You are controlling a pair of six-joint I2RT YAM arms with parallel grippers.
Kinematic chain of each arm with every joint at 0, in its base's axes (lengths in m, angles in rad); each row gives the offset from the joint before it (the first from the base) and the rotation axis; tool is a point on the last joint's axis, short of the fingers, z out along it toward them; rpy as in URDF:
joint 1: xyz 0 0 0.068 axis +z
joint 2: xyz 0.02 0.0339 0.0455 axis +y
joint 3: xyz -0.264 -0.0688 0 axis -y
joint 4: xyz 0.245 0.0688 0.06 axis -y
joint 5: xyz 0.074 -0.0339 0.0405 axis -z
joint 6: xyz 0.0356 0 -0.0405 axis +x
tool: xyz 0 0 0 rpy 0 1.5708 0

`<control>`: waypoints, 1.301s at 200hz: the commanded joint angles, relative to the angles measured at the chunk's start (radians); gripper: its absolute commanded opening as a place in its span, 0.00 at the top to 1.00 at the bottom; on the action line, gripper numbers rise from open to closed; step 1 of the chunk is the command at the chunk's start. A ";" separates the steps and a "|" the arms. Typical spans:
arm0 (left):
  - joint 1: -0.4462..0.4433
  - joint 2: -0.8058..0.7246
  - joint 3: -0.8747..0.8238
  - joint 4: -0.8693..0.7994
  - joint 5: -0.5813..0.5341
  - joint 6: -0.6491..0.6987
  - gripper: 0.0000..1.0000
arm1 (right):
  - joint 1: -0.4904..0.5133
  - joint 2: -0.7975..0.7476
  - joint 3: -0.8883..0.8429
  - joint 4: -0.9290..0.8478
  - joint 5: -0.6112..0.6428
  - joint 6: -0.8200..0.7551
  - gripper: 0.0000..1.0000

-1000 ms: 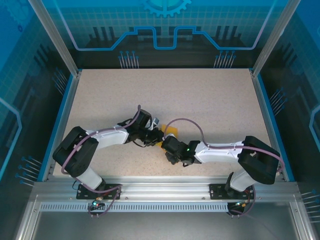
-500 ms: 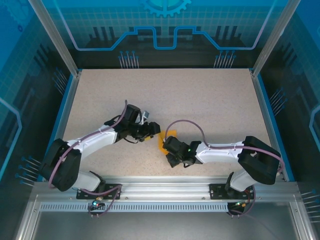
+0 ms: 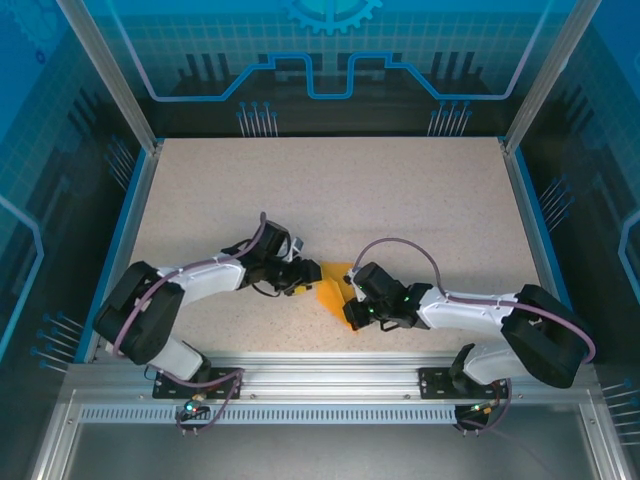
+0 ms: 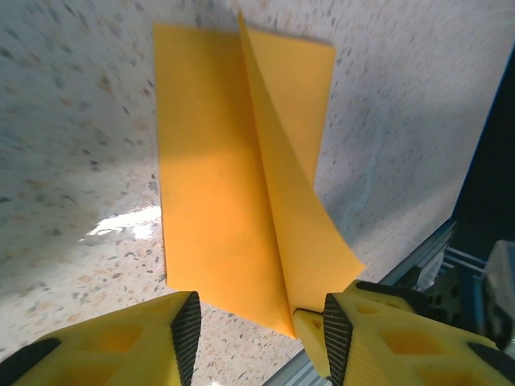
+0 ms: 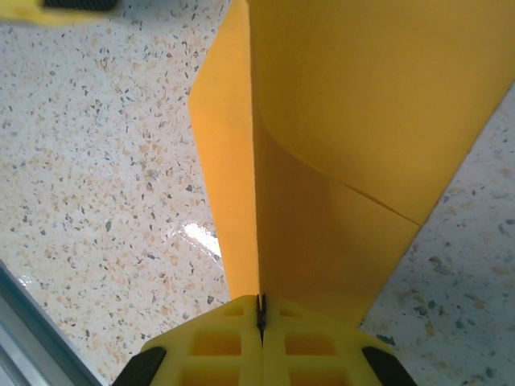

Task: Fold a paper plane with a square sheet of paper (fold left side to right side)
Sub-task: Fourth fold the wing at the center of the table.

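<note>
Currently, your thin, bright orange, half-folded sheet of paper stretches lengthwise straight away from the right gripper, clamped on its upright crease, while the left gripper, jaws parted, hovers beside the sheet.

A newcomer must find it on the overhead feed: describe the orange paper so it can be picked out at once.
Look at the speckled beige table, near the middle of its front edge. Between the left gripper and the right gripper, which pinches it, lies the orange sheet of paper, one flap raised. It is the only bright orange thing there.
</note>
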 commanded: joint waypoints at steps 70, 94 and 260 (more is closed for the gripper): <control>-0.072 0.161 0.108 0.065 0.037 -0.022 0.52 | -0.086 0.015 -0.067 0.137 -0.174 0.051 0.96; -0.078 0.189 0.117 0.065 0.035 -0.023 0.52 | -0.103 0.019 -0.082 0.161 -0.192 0.067 0.96; -0.095 0.274 0.193 -0.107 -0.041 0.005 0.50 | -0.138 0.035 -0.082 0.181 -0.233 0.081 0.81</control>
